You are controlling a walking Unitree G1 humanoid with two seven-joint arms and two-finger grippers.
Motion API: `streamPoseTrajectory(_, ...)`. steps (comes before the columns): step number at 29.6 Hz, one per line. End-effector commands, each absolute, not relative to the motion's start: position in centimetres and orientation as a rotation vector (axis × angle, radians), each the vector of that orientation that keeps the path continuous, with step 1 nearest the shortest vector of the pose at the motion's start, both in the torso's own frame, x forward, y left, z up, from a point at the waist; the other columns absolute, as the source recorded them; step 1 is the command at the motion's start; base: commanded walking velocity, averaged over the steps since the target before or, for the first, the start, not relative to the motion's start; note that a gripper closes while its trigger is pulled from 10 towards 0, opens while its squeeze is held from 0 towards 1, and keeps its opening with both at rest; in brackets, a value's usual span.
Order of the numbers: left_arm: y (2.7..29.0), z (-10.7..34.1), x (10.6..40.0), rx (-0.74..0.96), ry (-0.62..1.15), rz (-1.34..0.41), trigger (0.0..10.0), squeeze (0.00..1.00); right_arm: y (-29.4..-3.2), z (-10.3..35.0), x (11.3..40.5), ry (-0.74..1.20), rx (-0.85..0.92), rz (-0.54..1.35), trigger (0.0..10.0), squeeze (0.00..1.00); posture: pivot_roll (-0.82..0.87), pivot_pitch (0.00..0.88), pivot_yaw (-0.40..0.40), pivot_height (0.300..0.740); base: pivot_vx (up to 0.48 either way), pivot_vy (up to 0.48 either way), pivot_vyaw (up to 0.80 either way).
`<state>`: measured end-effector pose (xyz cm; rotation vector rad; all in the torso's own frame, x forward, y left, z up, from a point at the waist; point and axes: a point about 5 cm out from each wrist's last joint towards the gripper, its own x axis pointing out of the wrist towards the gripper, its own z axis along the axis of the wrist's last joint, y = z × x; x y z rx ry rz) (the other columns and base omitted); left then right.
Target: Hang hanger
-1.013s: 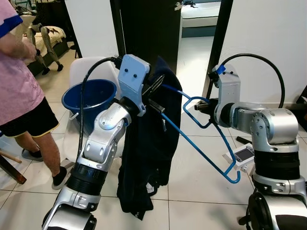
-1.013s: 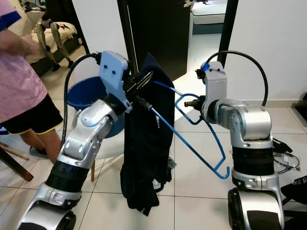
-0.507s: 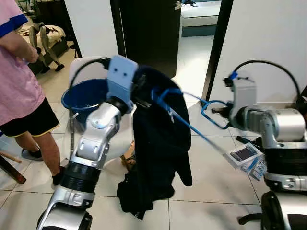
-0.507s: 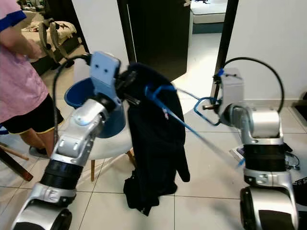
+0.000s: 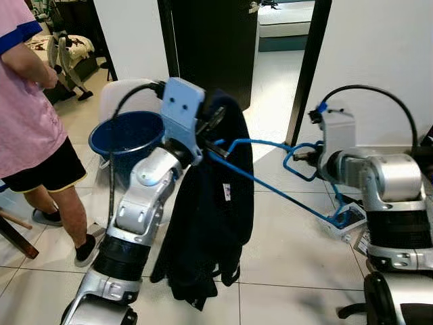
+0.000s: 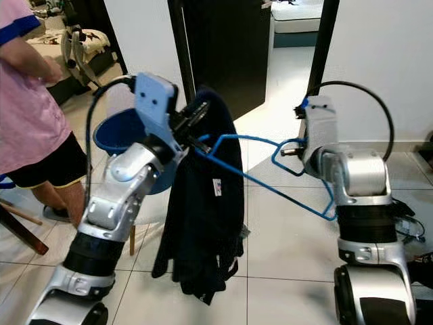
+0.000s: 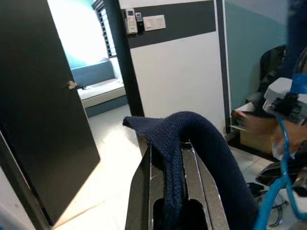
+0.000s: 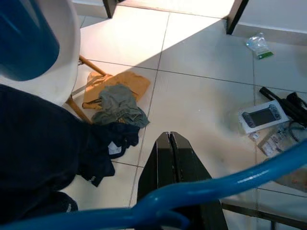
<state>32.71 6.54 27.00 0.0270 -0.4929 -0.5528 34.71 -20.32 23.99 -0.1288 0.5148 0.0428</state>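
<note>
At frame centre, the left gripper point(image 5: 215, 128) pinches a fold of the dark garment point(image 5: 210, 223), whose knit runs between its fingers point(image 7: 144, 191) in the wrist view. The blue hanger point(image 5: 270, 177) slants from the garment toward the right, its hook at the right gripper point(image 5: 302, 155), whose fingers point(image 8: 175, 163) are pressed together behind the wire. At the left edge stand a person point(image 5: 27, 122) and a blue bucket point(image 5: 125, 139) on a white chair point(image 5: 115, 98).
</note>
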Motion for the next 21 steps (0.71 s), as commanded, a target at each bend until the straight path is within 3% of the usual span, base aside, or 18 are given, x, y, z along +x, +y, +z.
streamPoseTrajectory(1,6.3,27.1,32.5,0.036,-0.497,-0.537,10.0,0.00,-19.5,24.4,34.6,0.505,-0.135,0.073,10.0,0.00,-0.04,0.000,0.050,0.740,0.000,0.000,0.00)
streamPoseTrajectory(7,7.1,26.2,33.5,0.202,-0.452,-0.415,10.0,0.00,-19.3,25.2,34.4,0.488,-0.120,0.089,10.0,0.00,-0.04,0.000,0.051,0.740,0.000,0.000,0.00)
streamPoseTrajectory(11,7.3,26.1,33.6,0.211,-0.448,-0.402,10.0,0.00,-19.3,25.3,34.4,0.481,-0.115,0.091,10.0,0.00,-0.05,0.000,0.052,0.740,0.000,0.000,0.00)
streamPoseTrajectory(15,9.2,26.7,34.6,0.226,-0.439,-0.296,10.0,0.00,-20.9,25.6,34.5,0.463,-0.149,0.049,10.0,0.00,-0.04,0.000,0.052,0.740,0.000,0.000,0.00)
streamPoseTrajectory(21,9.9,26.6,34.8,0.216,-0.423,-0.243,10.0,0.00,-20.4,26.2,34.5,0.408,-0.152,0.082,10.0,0.00,-0.04,0.000,0.056,0.740,0.000,0.000,0.00)
